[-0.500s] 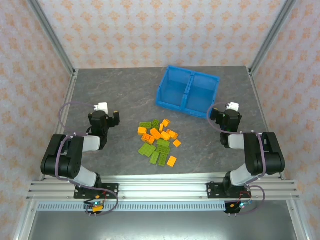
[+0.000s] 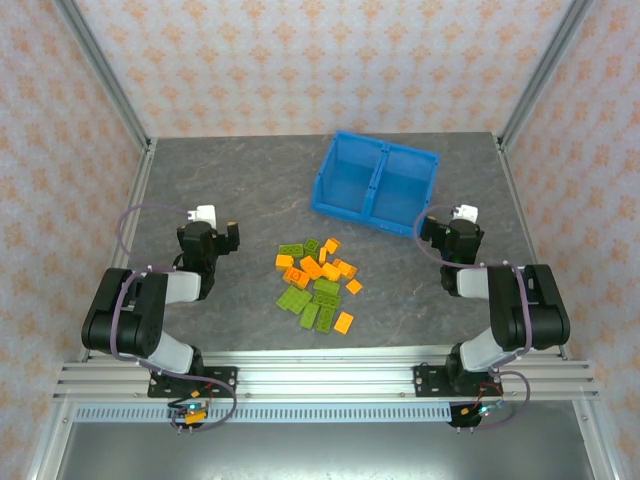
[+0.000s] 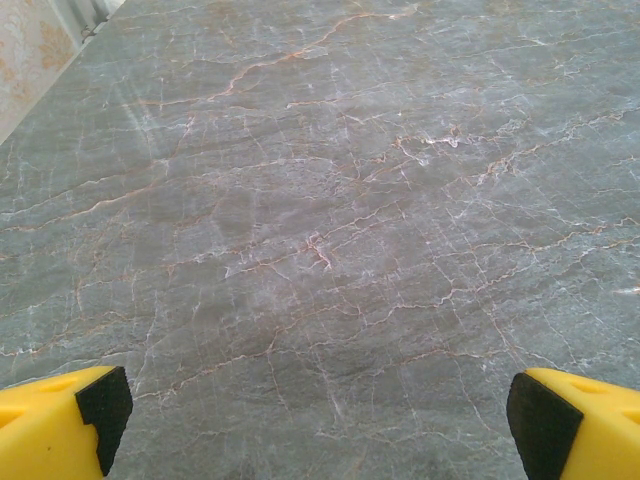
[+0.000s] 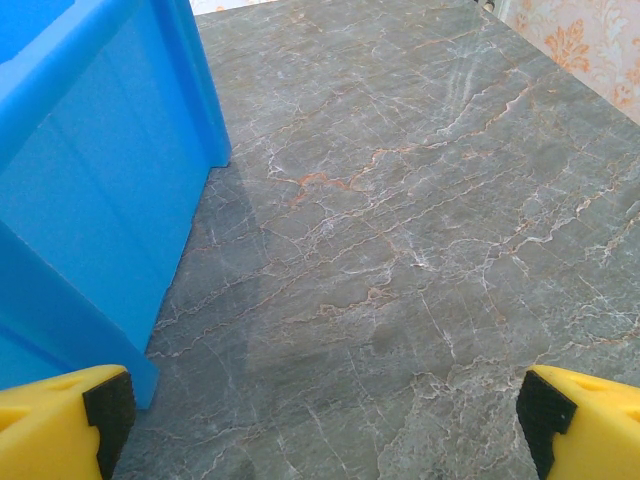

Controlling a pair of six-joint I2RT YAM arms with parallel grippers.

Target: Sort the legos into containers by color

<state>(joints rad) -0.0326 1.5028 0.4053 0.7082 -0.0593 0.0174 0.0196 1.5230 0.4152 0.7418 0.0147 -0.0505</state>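
Observation:
Several orange and lime green legos (image 2: 319, 279) lie in a loose pile at the middle of the table. Behind and to the right of them stands the blue bin (image 2: 376, 181) with its two compartments, both looking empty. My left gripper (image 2: 209, 232) rests folded back at the left, well clear of the pile. Its yellow fingers (image 3: 60, 425) stand wide apart over bare table, so it is open. My right gripper (image 2: 455, 229) sits folded at the right, just in front of the bin's right corner, open, with the bin's wall (image 4: 90, 190) at its left.
The grey marbled table (image 2: 250, 190) is walled by patterned panels with metal posts at the back corners. Bare table lies between the left arm and the pile, and to the right of the bin (image 4: 420, 200).

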